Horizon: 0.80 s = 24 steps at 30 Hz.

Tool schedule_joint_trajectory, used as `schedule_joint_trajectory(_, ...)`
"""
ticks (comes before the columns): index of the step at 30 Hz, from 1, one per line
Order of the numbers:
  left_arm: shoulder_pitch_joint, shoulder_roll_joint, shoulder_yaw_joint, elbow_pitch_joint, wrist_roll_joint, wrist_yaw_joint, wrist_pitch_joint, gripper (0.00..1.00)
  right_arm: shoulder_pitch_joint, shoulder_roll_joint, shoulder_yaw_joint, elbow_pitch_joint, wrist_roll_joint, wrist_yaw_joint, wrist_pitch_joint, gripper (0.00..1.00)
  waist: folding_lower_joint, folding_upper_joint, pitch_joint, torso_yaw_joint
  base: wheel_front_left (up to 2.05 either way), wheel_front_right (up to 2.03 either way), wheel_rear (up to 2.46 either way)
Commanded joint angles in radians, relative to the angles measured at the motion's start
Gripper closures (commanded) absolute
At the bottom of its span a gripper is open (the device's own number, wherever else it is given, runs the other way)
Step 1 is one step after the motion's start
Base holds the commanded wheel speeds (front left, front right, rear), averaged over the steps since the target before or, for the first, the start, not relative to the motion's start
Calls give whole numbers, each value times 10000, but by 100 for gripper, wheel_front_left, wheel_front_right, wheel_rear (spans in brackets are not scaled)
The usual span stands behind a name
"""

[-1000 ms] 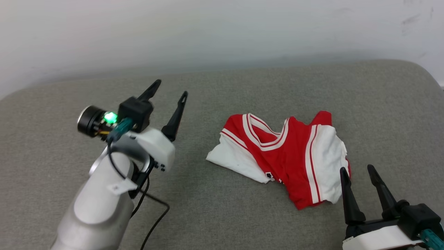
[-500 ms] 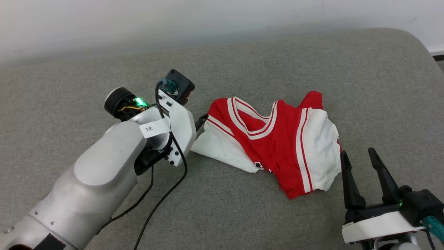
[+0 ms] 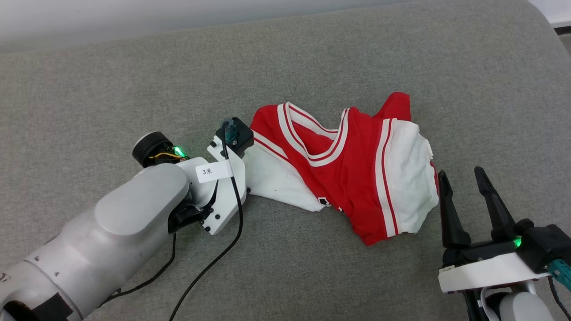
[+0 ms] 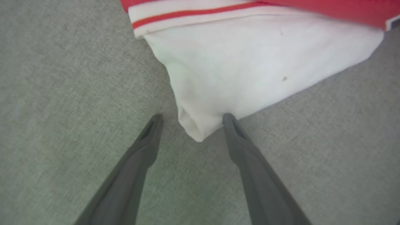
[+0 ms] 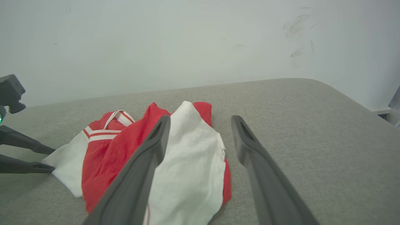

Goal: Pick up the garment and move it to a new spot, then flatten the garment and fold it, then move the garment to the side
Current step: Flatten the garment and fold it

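Note:
The garment [image 3: 343, 174] lies crumpled on the grey cushion, a red jersey with white sleeves and striped neck trim. My left gripper [image 4: 191, 118] points down at its left edge. It is open, and the corner of the white sleeve [image 4: 250, 68] sits between the two fingers. In the head view the left wrist [image 3: 227, 147] covers those fingers. My right gripper [image 3: 460, 172] stands open just right of the garment's white right sleeve [image 3: 408, 178], with nothing in it. In the right wrist view the garment [image 5: 115, 150] lies beyond the open right gripper [image 5: 200, 118], with the left gripper [image 5: 53, 160] at the far left.
The grey cushion [image 3: 134, 67] stretches wide on all sides of the garment and rounds off at the far right corner [image 3: 542, 18]. A white wall [image 5: 156, 47] stands behind it. A black cable [image 3: 214, 263] trails from my left arm over the cushion.
The head camera has tilted down. My left arm has swung right and turned its fingers down onto the garment's left sleeve corner. The right gripper has stayed beside the garment.

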Motion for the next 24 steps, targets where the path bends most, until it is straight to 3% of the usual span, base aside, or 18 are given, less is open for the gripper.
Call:
schedule_joint_trajectory(1,-76,15,-154,62,-99,-2,14,0,-123,20,22,-26,29,-7,-24,0,-1,0,110,-69,0,0,0)
schedule_joint_trajectory(4,45,12,-532,97,-205,-2,67,0,-174,19,8,-18,59,-7,-24,0,-1,0,192,-99,0,0,0)
schedule_joint_trajectory(5,81,11,-619,75,-215,-3,89,52,-190,20,-4,-21,53,-7,-24,0,-1,0,211,-97,0,0,0)
schedule_joint_trajectory(6,97,14,-681,68,-244,-3,62,89,-205,20,-21,-23,53,-7,-24,0,-1,0,228,-89,0,0,0)
schedule_joint_trajectory(7,110,13,-725,47,-283,-3,39,100,-219,20,-38,-21,53,-7,-24,0,-1,0,236,-80,0,0,0)
schedule_joint_trajectory(12,-59,54,-749,-72,-310,-2,-694,100,-228,20,-111,8,-5,-7,-24,0,-1,0,150,47,0,0,0)
schedule_joint_trajectory(18,-207,327,-486,-388,-457,-1,-2454,100,74,19,-191,97,12,-7,-24,0,-1,0,-350,362,0,0,0)
schedule_joint_trajectory(24,181,1155,63,-814,-823,180,-3277,100,350,20,-199,179,-50,-7,-24,0,-1,0,-920,796,0,0,0)
